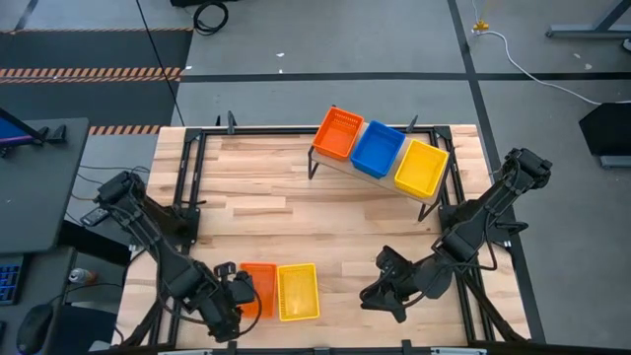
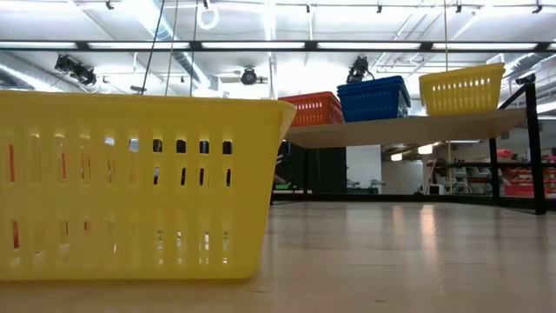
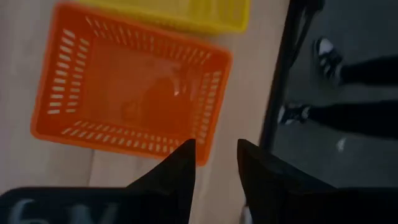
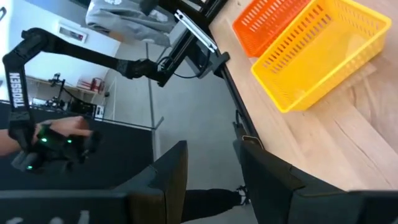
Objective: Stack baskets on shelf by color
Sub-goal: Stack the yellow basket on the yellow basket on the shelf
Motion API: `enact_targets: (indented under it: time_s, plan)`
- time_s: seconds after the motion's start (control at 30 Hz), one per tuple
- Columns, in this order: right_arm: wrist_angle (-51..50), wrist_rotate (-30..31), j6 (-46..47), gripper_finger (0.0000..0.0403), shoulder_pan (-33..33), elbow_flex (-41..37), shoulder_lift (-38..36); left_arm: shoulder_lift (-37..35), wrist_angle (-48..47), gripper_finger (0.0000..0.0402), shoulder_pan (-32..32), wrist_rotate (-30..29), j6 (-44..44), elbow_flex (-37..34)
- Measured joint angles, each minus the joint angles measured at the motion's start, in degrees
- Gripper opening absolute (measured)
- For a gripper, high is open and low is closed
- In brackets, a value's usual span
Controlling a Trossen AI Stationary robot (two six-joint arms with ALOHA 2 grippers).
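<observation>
Near the table's (image 1: 325, 212) front edge, an orange basket (image 1: 259, 286) and a yellow basket (image 1: 297, 292) sit side by side, long axes front-to-back, the orange one partly hidden under the left gripper (image 3: 214, 158), whose fingers stand narrowly parted and empty, while the right gripper (image 4: 211, 162), likewise parted, hovers well apart.

Orange basket (image 1: 338, 133), blue basket (image 1: 379, 150), yellow basket (image 1: 421, 167) (mesh-walled) on pale wooden shelf (image 2: 408, 129)

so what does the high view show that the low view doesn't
Only the high view shows both arms: the left pincer beside the orange basket near the table's front edge, and the right pincer waiting over bare tabletop. Only the low view shows the room's ceiling lights. Both show the yellow basket and the shelf holding orange, blue and yellow baskets.
</observation>
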Motion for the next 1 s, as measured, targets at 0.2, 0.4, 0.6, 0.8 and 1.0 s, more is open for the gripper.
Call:
enact_targets:
  time_s: [0.2,0.4,0.6,0.8,1.0]
  plan:
    - [0.3,-1.4,0.5,0.0154,0.0,0.5,0.0,0.0,4.5,0.0124,1.8,0.7,5.1,-4.8]
    - [-2.7,-2.8,-0.4,0.0154,-1.5,3.7,0.0,0.0,12.4,0.0121,3.2,2.9,9.2,-10.1]
    - [-6.7,-9.4,-0.5,0.0154,-4.8,5.6,0.0,0.0,15.9,0.0121,4.1,3.4,12.4,-12.2]
    - [-6.2,-14.0,1.1,0.0154,-6.9,5.6,0.5,0.0,16.0,0.0121,5.5,3.4,14.9,-12.2]
    - [-4.4,-18.1,1.3,0.0154,-7.4,5.6,4.0,0.0,15.7,0.0121,6.7,3.9,16.9,-12.2]
